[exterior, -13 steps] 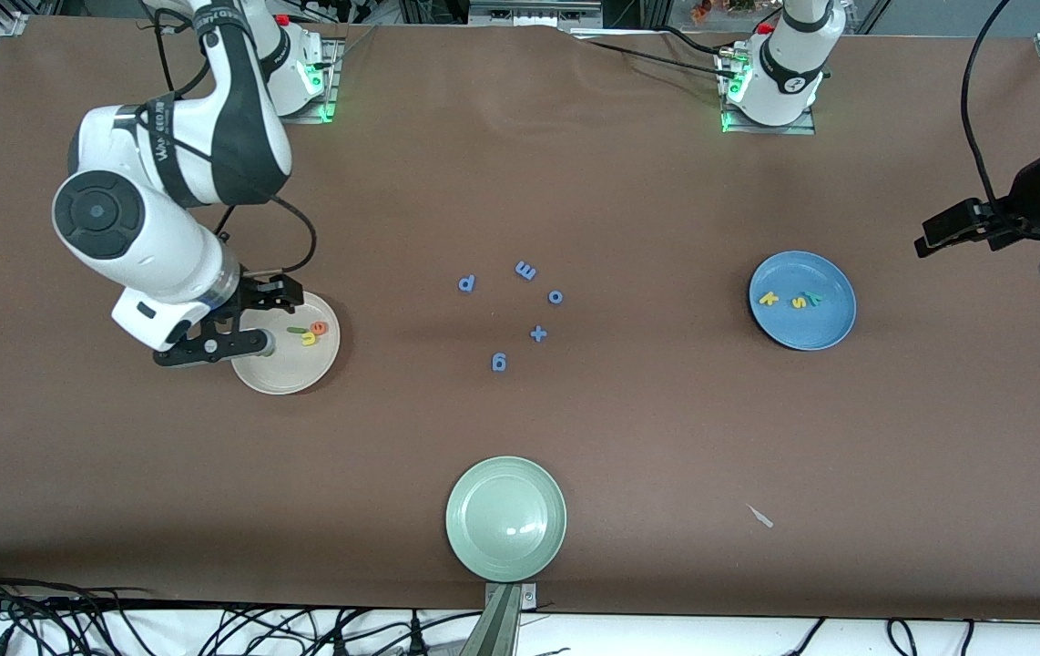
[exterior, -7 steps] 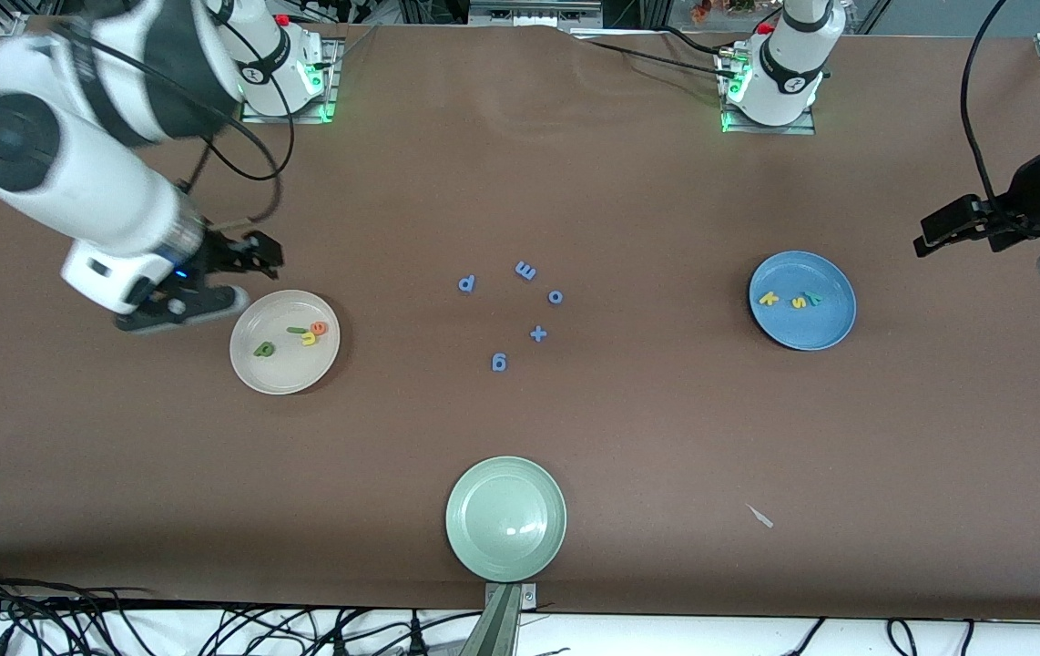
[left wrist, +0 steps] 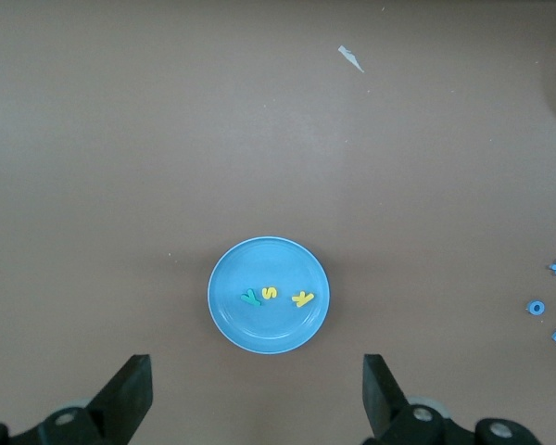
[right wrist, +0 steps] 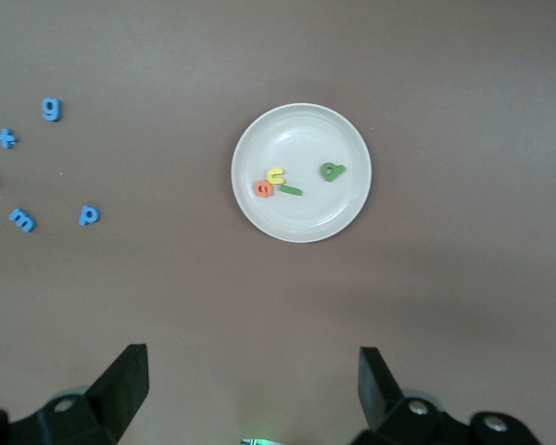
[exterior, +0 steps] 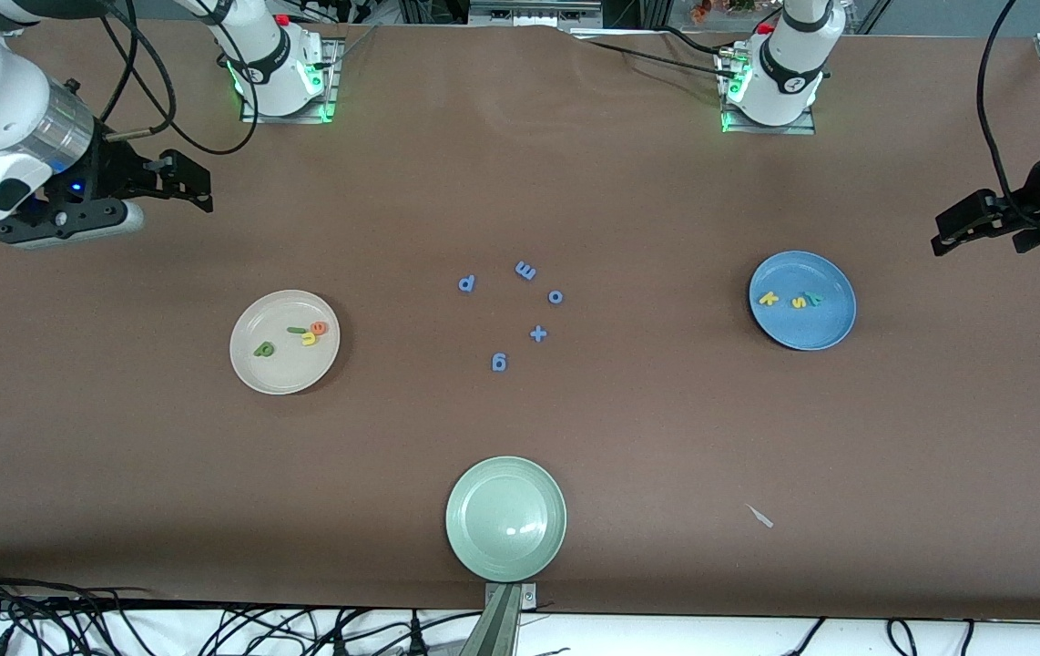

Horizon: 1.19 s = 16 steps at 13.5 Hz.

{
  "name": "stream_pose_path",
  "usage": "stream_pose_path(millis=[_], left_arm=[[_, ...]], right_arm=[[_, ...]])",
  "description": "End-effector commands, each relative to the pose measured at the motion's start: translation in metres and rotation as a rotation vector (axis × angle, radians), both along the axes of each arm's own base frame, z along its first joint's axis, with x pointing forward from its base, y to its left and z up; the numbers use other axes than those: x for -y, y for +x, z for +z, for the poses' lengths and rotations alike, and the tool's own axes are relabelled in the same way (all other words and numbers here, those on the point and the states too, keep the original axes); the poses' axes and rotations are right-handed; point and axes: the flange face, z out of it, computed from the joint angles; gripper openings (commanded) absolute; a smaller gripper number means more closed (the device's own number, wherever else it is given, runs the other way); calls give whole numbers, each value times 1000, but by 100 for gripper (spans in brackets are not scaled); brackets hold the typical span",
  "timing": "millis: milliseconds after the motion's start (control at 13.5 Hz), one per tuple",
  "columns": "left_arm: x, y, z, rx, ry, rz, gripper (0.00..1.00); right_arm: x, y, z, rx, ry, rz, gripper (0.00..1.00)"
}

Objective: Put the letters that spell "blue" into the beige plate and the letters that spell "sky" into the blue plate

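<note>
The beige plate [exterior: 279,369] holds the dark-green b [exterior: 263,349], the light-green l [exterior: 297,330], the orange e [exterior: 319,327] and the yellow u [exterior: 309,338]. They show in the right wrist view too: beige plate [right wrist: 259,139], b [right wrist: 331,171]. In the blue plate [exterior: 807,328] lie the yellow k [exterior: 767,298], yellow s [exterior: 797,302] and teal y [exterior: 813,298]; the left wrist view shows this blue plate [left wrist: 224,315]. My right gripper [exterior: 188,180] hangs open and empty over bare table at the right arm's end. My left gripper [exterior: 953,228] is open and empty over the left arm's end.
Several all-blue letters [exterior: 525,271] lie scattered mid-table between the two plates. A pale green plate [exterior: 505,519] sits near the table's front edge. A small white scrap [exterior: 760,516] lies beside it, toward the left arm's end.
My right arm lifted off the beige plate and drew away toward its end of the table, uncovering the dark-green b in the plate. The left gripper shifted only slightly.
</note>
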Motion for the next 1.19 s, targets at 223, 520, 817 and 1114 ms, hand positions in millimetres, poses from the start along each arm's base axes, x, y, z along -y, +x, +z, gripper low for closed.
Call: stream_pose_path(millis=[223, 520, 817, 1114], left_arm=[[4, 0, 9, -10, 22, -23, 100], [-3, 0, 9, -10, 22, -22, 100], [-4, 1, 8, -10, 22, -20, 100], [4, 1, 8, -11, 51, -36, 100]], right_arm=[[1, 7, 8, 30, -44, -3, 100], [10, 9, 15, 45, -50, -13, 100], [13, 8, 29, 58, -96, -8, 100], [13, 8, 31, 57, -92, -16, 100]])
